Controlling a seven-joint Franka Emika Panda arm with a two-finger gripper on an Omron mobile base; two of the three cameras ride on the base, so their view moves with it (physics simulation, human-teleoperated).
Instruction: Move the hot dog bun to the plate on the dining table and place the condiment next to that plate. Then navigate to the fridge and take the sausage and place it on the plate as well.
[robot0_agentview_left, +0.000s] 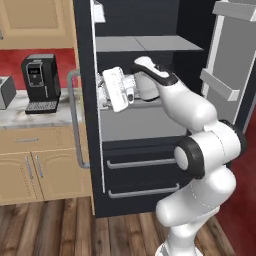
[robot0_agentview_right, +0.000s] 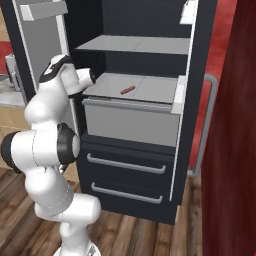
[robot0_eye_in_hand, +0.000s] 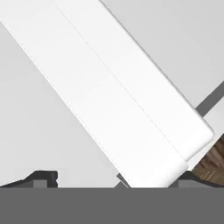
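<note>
The white arm reaches into the open tall black fridge (robot0_agentview_left: 150, 30), with its two-finger gripper (robot0_agentview_left: 111, 90) at the left edge of the opening, level with the middle pale grey shelf (robot0_agentview_right: 145, 89). The hand's white body is turned broadside in the left base view, and the fingers themselves are hard to pick out there. In the hand view the dark fingertips (robot0_eye_in_hand: 43, 178) sit far apart at the bottom corners, so the jaws stand wide, and nothing lies between them; a slanted white panel crosses the space just ahead, though contact with it cannot be told.

The small reddish-brown sausage (robot0_agentview_right: 127, 90) lies on that middle shelf, near its centre line, well to the right of the hand in the right base view and apart from it.

Beside the fridge, a black coffee machine (robot0_agentview_left: 40, 82) stands on the marble-topped wall counter (robot0_agentview_left: 30, 117) above light wooden cabinets. A long silvery handle (robot0_agentview_left: 75, 120) runs down the fridge's left edge, with two dark drawers (robot0_agentview_right: 127, 177) below the shelves.
</note>
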